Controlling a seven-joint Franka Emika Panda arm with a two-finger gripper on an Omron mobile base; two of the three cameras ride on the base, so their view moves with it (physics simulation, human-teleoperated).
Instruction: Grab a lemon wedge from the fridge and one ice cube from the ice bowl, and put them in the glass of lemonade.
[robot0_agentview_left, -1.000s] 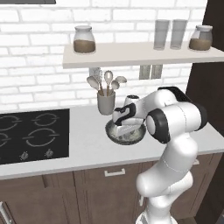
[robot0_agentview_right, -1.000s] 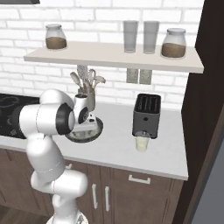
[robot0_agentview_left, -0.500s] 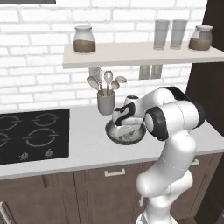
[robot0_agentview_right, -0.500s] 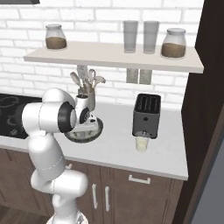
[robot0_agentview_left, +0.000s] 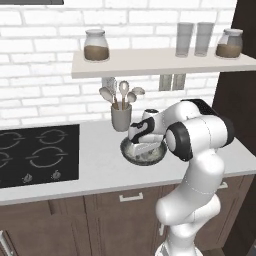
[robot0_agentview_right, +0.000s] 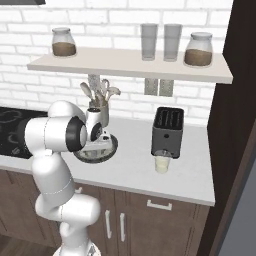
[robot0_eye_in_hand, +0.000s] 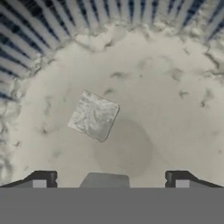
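The gripper (robot0_eye_in_hand: 109, 177) hangs low over the ice bowl (robot0_agentview_left: 131, 154), pointing down into it, with its jaws spread wide and an ice cube between them. In the hand view the two dark fingertips (robot0_eye_in_hand: 41, 178) stand far apart at the bottom edge, and one square ice cube (robot0_eye_in_hand: 93, 115) lies on the speckled whitish floor of the bowl — just ahead of the tips and a little toward the left one, not touched by either; another shows partly between them. The bowl's ribbed dark wall curves across the top of that view.

From the base views the bowl sits on the pale surface (robot0_agentview_right: 135, 170), just in front of the grey utensil cup (robot0_agentview_left: 121, 116) and to the right of the black hob (robot0_agentview_left: 35, 155). Further right stands the black toaster (robot0_agentview_right: 167, 132), and the glass of lemonade (robot0_agentview_right: 161, 164) is right in front of it — well apart from the bowl. Above, a shelf (robot0_agentview_right: 130, 65) carries two jars and two tall clear glasses.
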